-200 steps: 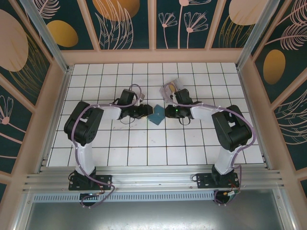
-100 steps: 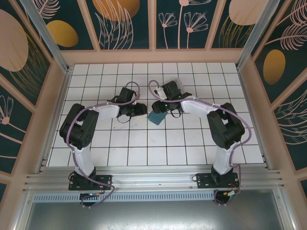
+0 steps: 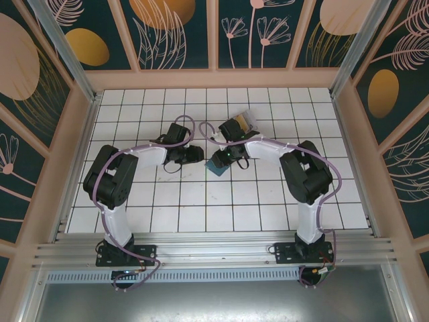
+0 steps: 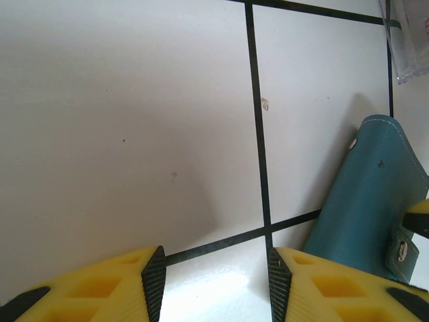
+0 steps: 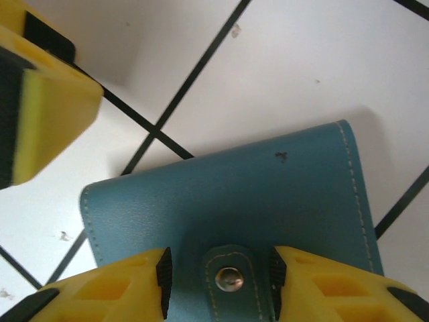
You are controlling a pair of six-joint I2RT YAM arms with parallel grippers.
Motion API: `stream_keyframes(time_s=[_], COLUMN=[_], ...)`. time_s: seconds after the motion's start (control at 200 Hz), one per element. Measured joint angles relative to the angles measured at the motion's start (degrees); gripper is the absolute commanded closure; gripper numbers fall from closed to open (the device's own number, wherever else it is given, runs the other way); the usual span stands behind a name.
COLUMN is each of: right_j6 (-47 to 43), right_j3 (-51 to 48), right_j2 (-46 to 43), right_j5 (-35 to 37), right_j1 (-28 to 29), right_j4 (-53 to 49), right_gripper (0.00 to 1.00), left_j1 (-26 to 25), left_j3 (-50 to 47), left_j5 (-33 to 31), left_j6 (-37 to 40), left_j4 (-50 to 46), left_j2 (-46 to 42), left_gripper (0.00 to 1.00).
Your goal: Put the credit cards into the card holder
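White gridded bench [image 3: 188, 201]. Small teal-blue stitched leather card holder [image 3: 218, 166] lies folded near the bench middle, between the two end effectors. Bunch of thin silvery-grey and gold-yellow credit cards [image 3: 242, 123] sits beyond it toward the far edge, by the right wrist, apart from the holder.

Left end effector [image 4: 214, 268]: yellow fingers spread, nothing between them, holder just to its right. Right wrist view adds the holder's snap tab [image 5: 230, 278]. Right end effector [image 5: 218, 268] is open, fingers straddling the tab, contact unclear.

Both arms reach forward with forearms angled inward, low over the bench.
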Motion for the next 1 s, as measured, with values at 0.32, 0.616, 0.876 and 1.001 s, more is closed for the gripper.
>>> stream_keyframes(time_s=[0.32,0.616,0.876,1.001], right_j6=[-0.9,0.8,2.3,2.9], right_j3=[0.5,-3.3,-8.8,-9.4], right_j2=[1.3,-1.4,-8.3,-10.6], right_j5=[5.3,6.6,3.4,1.0], right_j1=[1.3,1.5,1.2,0.2], right_j4=[-0.2,3.7,9.7,11.9], right_gripper=[0.84,1.0,1.0,1.0], left_j1=[0.0,-1.6,-2.5,-2.4], left_j3=[0.2,0.4,0.7,0.6], left_j5=[1.9,5.8,11.4,15.4], left_j6=[-0.5,-1.6,-4.0,-7.5], left_j4=[0.6,1.8,5.6,10.8], left_j2=[0.0,0.2,2.9,3.0], left_gripper=[0.52,0.49,0.47,0.48])
